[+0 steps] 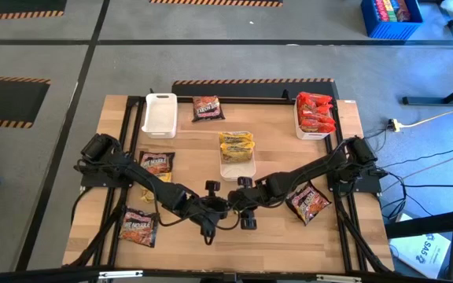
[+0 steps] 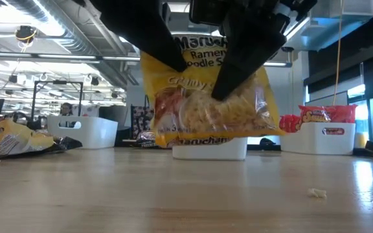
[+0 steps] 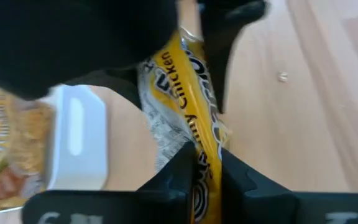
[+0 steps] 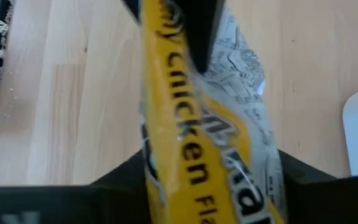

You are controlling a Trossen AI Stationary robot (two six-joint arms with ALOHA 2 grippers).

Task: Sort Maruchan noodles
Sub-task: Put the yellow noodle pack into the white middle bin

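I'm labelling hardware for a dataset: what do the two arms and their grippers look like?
Both the left arm and right arm are matte black, jointed, with chunky rounded housings at the base. Each ends in two flat, dark, tapering fingers. No markings are legible.

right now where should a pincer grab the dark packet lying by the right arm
Take the dark crinkly plastic ramen packet by its edge towards the table's right side, coming down from above. It lies flat on the wooden table with the right arm over its inner side, so the outer crimped edge is probably the easiest part to pinch.
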